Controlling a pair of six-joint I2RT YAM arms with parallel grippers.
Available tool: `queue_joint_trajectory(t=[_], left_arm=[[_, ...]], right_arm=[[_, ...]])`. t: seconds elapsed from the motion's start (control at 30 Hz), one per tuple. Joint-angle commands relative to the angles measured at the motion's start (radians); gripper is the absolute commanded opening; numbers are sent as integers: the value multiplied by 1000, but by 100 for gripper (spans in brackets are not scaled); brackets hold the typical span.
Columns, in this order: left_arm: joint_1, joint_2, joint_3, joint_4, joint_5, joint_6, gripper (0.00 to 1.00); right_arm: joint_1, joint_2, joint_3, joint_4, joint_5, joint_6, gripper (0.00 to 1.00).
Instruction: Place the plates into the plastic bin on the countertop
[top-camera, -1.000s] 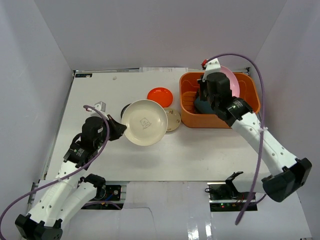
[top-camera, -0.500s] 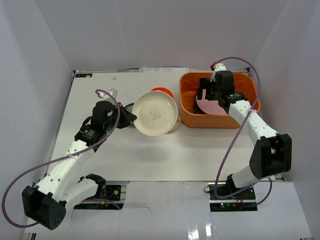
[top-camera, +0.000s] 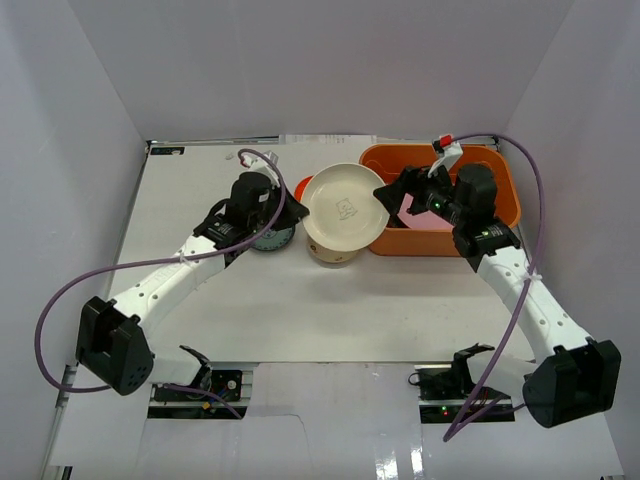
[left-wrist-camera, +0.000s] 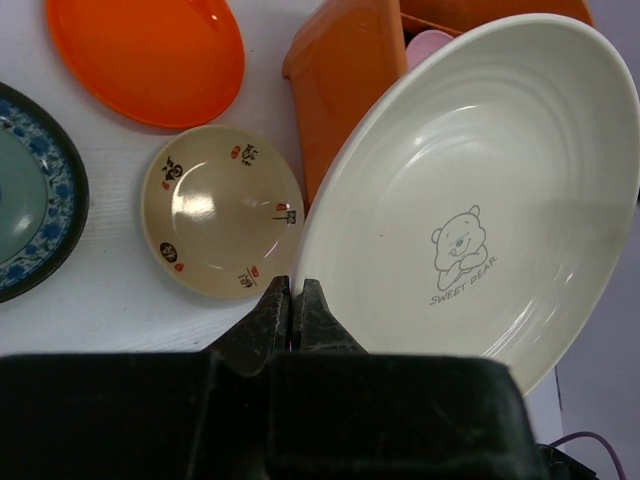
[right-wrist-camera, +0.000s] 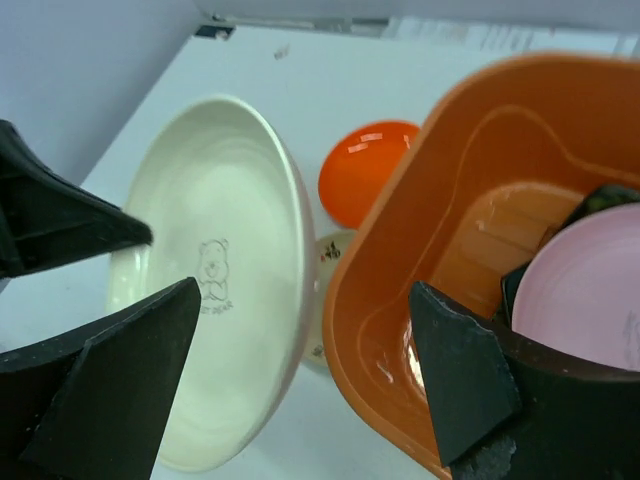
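Observation:
My left gripper (left-wrist-camera: 293, 300) is shut on the near rim of the larger cream plate (left-wrist-camera: 470, 200), holding it tilted above the countertop (top-camera: 400, 300) beside the orange plastic bin (top-camera: 500, 200). In the top view the left gripper (top-camera: 296, 206) is just left of the cream plate (top-camera: 345, 205). My right gripper (right-wrist-camera: 305, 290) stands open over the bin's left wall (right-wrist-camera: 400, 260), with nothing gripped. A pink plate (right-wrist-camera: 590, 290) leans inside the bin on darker plates (right-wrist-camera: 610, 195). The orange-red plate (left-wrist-camera: 150, 55), the tan plate (left-wrist-camera: 222, 210) and the blue-patterned plate (left-wrist-camera: 25, 200) lie on the countertop.
Pale walls (top-camera: 80, 120) enclose the countertop on the left, back and right. Purple cables (top-camera: 530, 190) loop from both arms. The cream plate's far edge hangs close to the right gripper's fingers (top-camera: 385, 190) and the bin's left wall.
The right gripper opened and let go of the pink plate, which now rests in the bin; it then swung left. The left arm carried the cream plate rightward to the bin.

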Motion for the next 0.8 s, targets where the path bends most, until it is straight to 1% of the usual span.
queue_joint_trajectory(t=[0.0, 0.03, 0.07, 0.1, 0.13, 0.17, 0.2, 0.23, 0.27, 0.3, 0.33, 0.37, 0.4, 0.47, 0.5, 0.53, 0.57, 0.6, 0.63, 0.67, 0.73, 0.77], left_arm=[[-29, -7, 78, 86, -18, -5, 0], [-30, -1, 86, 86, -12, -7, 0], [-35, 7, 91, 89, -6, -12, 0], [-38, 10, 94, 102, 3, -12, 0], [-40, 11, 94, 107, 6, -12, 0], [-40, 11, 94, 110, 5, -5, 0], [-41, 13, 100, 98, -1, 23, 14], [-40, 13, 107, 80, -74, 40, 27], [-40, 19, 115, 25, -119, 60, 38], [-38, 21, 127, -8, -171, 86, 60], [-38, 21, 124, -32, -228, 96, 68], [-33, 18, 112, -49, -329, 102, 75], [-27, 2, 89, -51, -366, 102, 83], [14, -10, 11, -46, -403, 94, 87], [34, -19, -16, -48, -410, 82, 88], [57, -24, -81, -45, -405, 49, 88], [112, -30, -118, -24, -391, 32, 88], [144, -45, -156, -2, -364, 13, 87], [172, -53, -228, 19, -347, -20, 86], [218, -58, -259, 61, -336, -37, 85], [240, -55, -297, 87, -345, -65, 84], [249, -48, -311, 90, -351, -88, 84]], right_arm=[[-3, 18, -55, 7, -10, 15, 90], [-3, 17, -62, 21, -7, 26, 86], [-3, 29, -56, 24, 7, 27, 79], [-3, 38, -46, 18, 11, 27, 69], [-3, 44, -40, 12, 15, 26, 54], [-5, 49, -36, 18, 42, 32, 26], [-5, 48, -36, 24, 68, 41, 14], [-5, 35, -37, 27, 105, 50, 8], [-8, 29, -42, 43, 169, 67, 8], [-24, 23, -51, 53, 189, 75, 8], [-40, 20, -55, 67, 203, 84, 8], [-60, 28, -57, 80, 209, 98, 8], [-112, 37, -46, 83, 205, 104, 8], [-173, 77, -37, 84, 191, 113, 8], [-239, 89, -32, 84, 191, 121, 8], [-273, 109, -28, 84, 185, 124, 8], [-300, 116, -29, 84, 188, 130, 8], [-363, 126, -32, 90, 194, 133, 8], [-376, 153, -32, 89, 217, 129, 8], [-382, 172, -29, 86, 225, 121, 8], [-388, 213, -45, 84, 223, 115, 8], [-387, 224, -55, 86, 225, 115, 9]])
